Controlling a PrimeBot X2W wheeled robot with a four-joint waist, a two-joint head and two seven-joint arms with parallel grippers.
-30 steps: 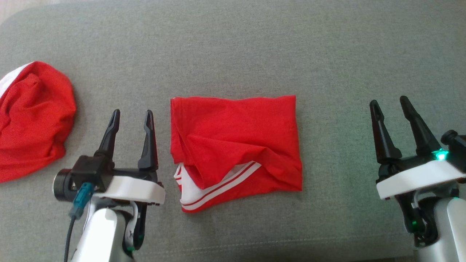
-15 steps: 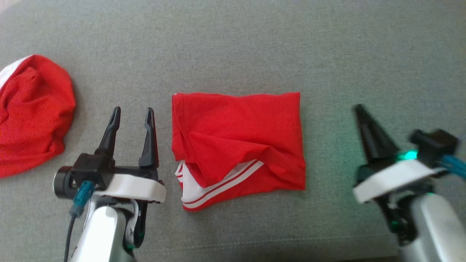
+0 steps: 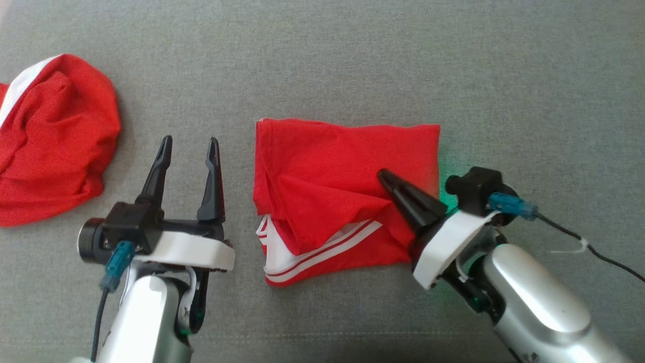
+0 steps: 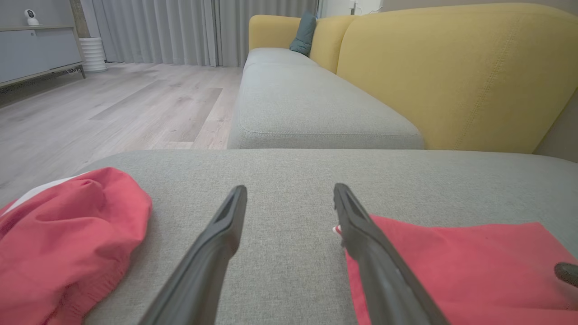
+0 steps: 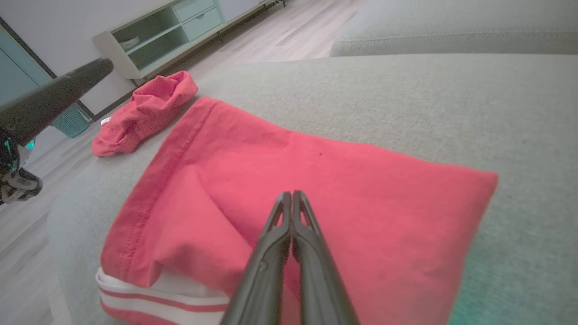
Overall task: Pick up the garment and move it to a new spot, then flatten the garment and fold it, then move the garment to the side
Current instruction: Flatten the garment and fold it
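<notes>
One folded red garment centred on the grey sofa seat, right hand shut tight, tips on its right half. Just left of its hem, left hand open and empty. Second red garment crumpled at far left; bare seat beyond and rightward.

The garment is red with white-striped trim, folded into a rough rectangle and lying pretty flat on the grey sofa cushion. The top layer's a bit rumpled with a diagonal crease, and the striped band peeks out at the near-left corner. Might be shorts, hard to tell folded up.
</notes>
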